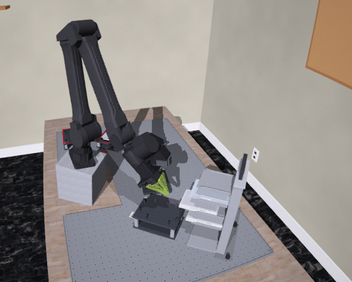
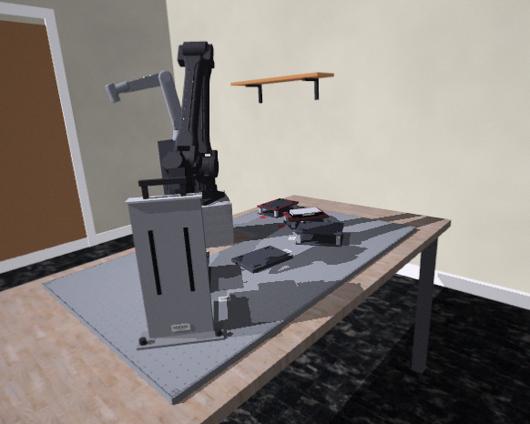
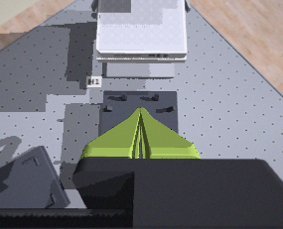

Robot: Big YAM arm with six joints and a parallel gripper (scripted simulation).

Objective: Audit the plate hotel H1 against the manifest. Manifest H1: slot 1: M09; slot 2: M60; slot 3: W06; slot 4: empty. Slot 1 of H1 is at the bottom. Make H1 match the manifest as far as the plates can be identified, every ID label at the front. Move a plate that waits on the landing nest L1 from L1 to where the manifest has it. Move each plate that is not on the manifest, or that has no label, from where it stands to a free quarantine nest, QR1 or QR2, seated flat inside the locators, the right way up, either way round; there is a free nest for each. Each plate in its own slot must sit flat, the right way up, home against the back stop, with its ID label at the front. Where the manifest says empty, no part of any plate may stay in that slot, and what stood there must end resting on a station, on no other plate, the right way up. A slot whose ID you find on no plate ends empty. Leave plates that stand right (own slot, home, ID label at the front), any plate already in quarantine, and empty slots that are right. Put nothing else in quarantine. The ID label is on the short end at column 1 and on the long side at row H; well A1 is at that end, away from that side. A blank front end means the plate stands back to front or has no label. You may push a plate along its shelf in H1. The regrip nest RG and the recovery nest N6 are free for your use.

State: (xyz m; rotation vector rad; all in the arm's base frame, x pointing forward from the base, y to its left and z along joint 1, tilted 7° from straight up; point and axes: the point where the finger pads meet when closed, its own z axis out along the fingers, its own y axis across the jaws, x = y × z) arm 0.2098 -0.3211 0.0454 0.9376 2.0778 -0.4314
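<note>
While our gripper (image 3: 140, 114) hangs above the dark landing nest (image 1: 158, 216), we see its green fingers (image 1: 158, 185) pressed together into a single wedge with nothing between them. Taking the plate hotel (image 1: 230, 212) as our landmark, the nest stands just in front of its open shelves, and the gripper's tip points toward those shelves from beyond the nest. A clear-topped plate (image 1: 210, 192) lies on an upper shelf of the hotel, with a second white plate (image 1: 204, 218) a shelf lower; both sit ahead of the fingertips, well apart from them. Near the arm's base, far from the hotel, a red-edged nest (image 2: 278, 205) stands beside another carrying a white plate (image 2: 305, 212).
</note>
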